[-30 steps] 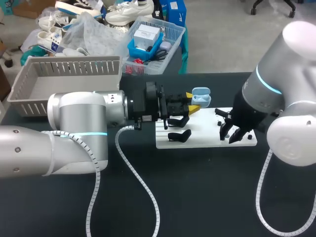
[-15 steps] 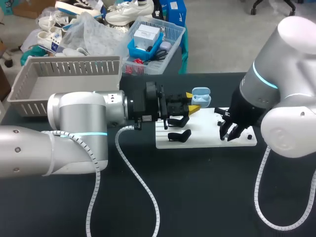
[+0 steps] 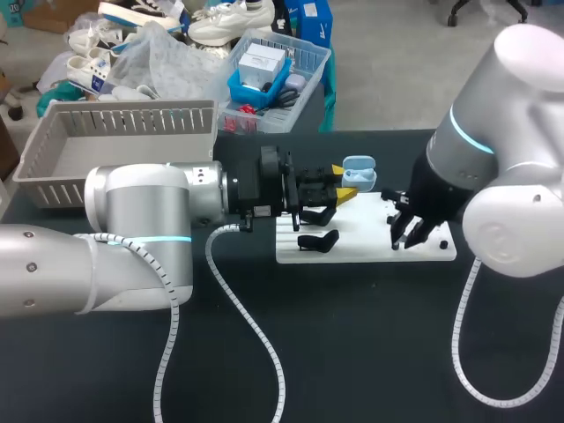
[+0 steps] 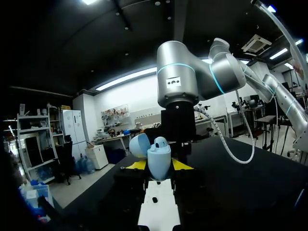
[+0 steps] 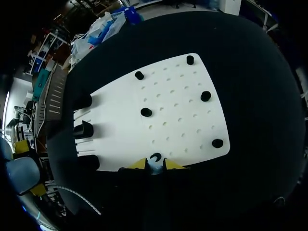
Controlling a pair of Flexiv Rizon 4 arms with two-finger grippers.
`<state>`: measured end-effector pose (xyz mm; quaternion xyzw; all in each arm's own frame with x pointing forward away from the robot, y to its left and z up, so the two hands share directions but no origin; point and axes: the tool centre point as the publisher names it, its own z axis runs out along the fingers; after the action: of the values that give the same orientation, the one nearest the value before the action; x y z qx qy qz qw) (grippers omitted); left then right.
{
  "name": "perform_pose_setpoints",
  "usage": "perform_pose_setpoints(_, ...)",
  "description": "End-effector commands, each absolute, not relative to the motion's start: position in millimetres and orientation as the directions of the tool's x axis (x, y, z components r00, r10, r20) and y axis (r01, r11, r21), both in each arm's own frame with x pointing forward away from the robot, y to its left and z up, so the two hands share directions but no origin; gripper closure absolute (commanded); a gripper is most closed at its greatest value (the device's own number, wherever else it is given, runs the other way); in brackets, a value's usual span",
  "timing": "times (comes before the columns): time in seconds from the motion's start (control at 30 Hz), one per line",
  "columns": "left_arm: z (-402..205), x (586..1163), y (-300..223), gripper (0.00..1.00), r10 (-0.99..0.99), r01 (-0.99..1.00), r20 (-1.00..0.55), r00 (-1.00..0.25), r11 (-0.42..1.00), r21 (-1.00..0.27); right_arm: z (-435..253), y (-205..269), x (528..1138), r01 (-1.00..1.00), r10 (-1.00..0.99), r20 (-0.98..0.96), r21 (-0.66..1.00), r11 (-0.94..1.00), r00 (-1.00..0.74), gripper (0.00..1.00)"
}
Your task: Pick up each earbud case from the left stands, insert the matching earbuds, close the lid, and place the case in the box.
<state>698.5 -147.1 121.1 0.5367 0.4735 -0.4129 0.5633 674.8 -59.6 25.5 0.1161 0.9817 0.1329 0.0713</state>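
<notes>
My left gripper [image 3: 342, 189] is shut on a light blue earbud case [image 3: 359, 173], held with its lid open over the middle of the white board's back edge. In the left wrist view the case [image 4: 159, 161] stands upright between the yellow tips, its lid [image 4: 138, 145] tipped back. My right gripper [image 3: 406, 231] hangs over the board's right part. In the right wrist view its tips [image 5: 154, 165] pinch a small pale earbud [image 5: 154, 167] at the board's near edge [image 5: 192, 154]. Black stands [image 5: 83, 130] line the board's left side.
Several black pegs [image 5: 146, 112] dot the board. A black stand [image 3: 319, 242] sits at the board's left, under my left gripper. A grey slatted basket [image 3: 123, 145] stands at the table's back left. A white cable [image 3: 256, 344] loops across the dark tabletop.
My right gripper's fingers have come closer together on the earbud, and the arm has shifted slightly left. The board has slid a little left. The left arm has kept still.
</notes>
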Motion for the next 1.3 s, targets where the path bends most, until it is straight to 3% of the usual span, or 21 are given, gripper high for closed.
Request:
perform_pose_setpoints(0.03, 120, 699, -147, 1.00, 0.042, 0.973, -0.976, 0.212, 0.085, 0.215, 33, -64, 666, 0.213, 0.257, -0.133, 0.276, 0.937, -0.957, 1.00)
perform_pose_setpoints(0.7, 120, 699, -147, 1.00, 0.042, 0.973, -0.976, 0.212, 0.085, 0.215, 100, -67, 623, 0.055, 0.098, -0.240, 0.180, 0.982, -0.966, 1.00)
perform_pose_setpoints(0.93, 120, 699, -147, 1.00, 0.042, 0.973, -0.976, 0.212, 0.085, 0.215, 121, -62, 613, -0.026, 0.029, -0.275, 0.196, 0.980, -0.961, 1.00)
perform_pose_setpoints(1.03, 120, 699, -147, 1.00, 0.042, 0.973, -0.976, 0.212, 0.085, 0.215, 129, -59, 614, -0.139, -0.049, -0.300, 0.286, 0.948, -0.953, 1.00)
perform_pose_setpoints(1.3, 120, 699, -147, 1.00, 0.042, 0.973, -0.976, 0.212, 0.085, 0.215, 151, -52, 617, -0.206, -0.134, -0.338, 0.187, 0.961, -0.931, 1.00)
